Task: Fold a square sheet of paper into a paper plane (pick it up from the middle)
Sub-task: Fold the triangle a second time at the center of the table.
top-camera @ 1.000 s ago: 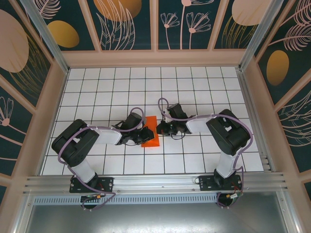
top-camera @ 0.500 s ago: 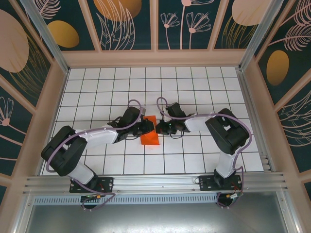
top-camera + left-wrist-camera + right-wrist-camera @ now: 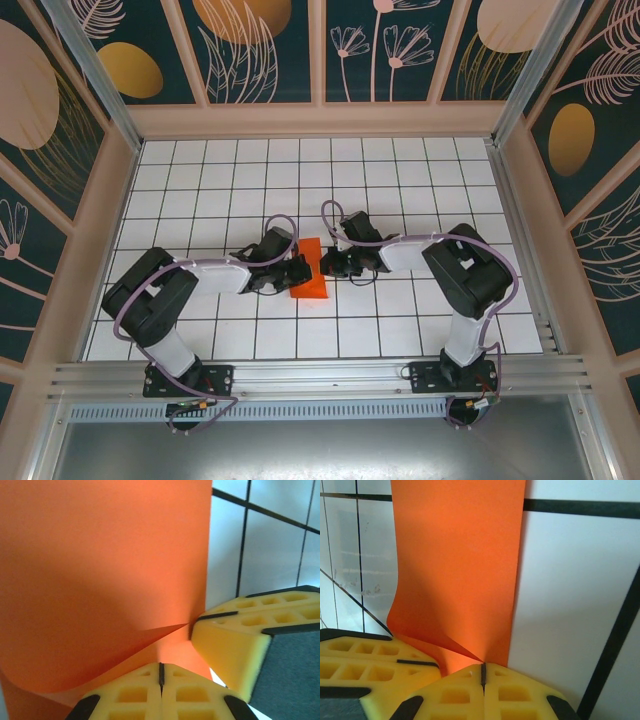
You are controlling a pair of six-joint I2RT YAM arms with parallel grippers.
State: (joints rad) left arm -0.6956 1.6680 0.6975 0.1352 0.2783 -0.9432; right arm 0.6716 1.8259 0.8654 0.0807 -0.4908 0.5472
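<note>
L tool [image 3: 161, 675] shut tighter vs earlier frame, pinching orange sheet [image 3: 311, 282] edge, R tool [image 3: 483, 674] clamped on same sheet

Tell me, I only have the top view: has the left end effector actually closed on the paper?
Observer: Yes. In the left wrist view the left end effector has its jaws pressed together, with the paper pinched at their tips.
Operator: And the right one?
Observer: The right end effector is shut too, gripping the paper's edge where a diagonal crease ends.
Operator: Is the fold flat?
Observer: No, the flap bows in a soft curve beside the left end effector.
</note>
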